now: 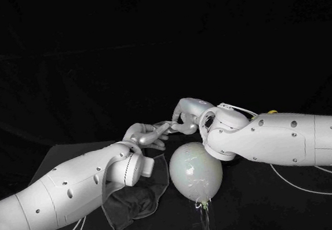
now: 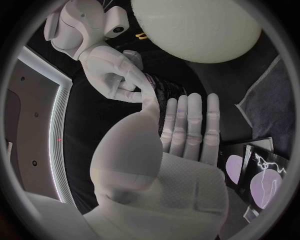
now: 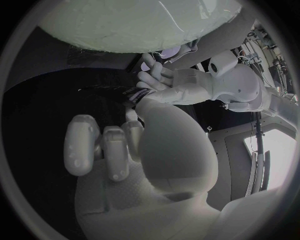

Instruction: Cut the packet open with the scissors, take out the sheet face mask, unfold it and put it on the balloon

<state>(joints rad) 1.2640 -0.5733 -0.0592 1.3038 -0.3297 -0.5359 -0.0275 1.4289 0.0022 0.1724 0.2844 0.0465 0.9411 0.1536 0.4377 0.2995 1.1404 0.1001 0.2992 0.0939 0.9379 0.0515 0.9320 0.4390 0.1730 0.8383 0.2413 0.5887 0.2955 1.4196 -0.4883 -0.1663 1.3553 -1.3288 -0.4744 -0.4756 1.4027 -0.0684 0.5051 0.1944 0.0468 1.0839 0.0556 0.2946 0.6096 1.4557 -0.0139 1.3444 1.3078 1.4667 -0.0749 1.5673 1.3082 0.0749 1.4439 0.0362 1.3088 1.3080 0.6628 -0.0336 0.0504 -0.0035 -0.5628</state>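
Counter (image 1: 256, 207): you've got the balloon (image 1: 195, 172) lying between the two arms, knot end toward the robot. Just beside it, under the left wrist, there's a crumpled dark cloth (image 1: 133, 205) with stitched edges. The dark sheet (image 3: 106, 97) is up off the counter, just past the balloon's far end. It has a ribbed edge; I can't tell you whether it's packet or mask. Left hand (image 1: 148, 134) and right hand (image 1: 190, 114) meet there, the right pinching that ribbed edge, the left still part open. The left hand's other fingers (image 2: 187, 125) are straight and side by side; the right hand's (image 3: 115, 150) are loosely curled, apart.
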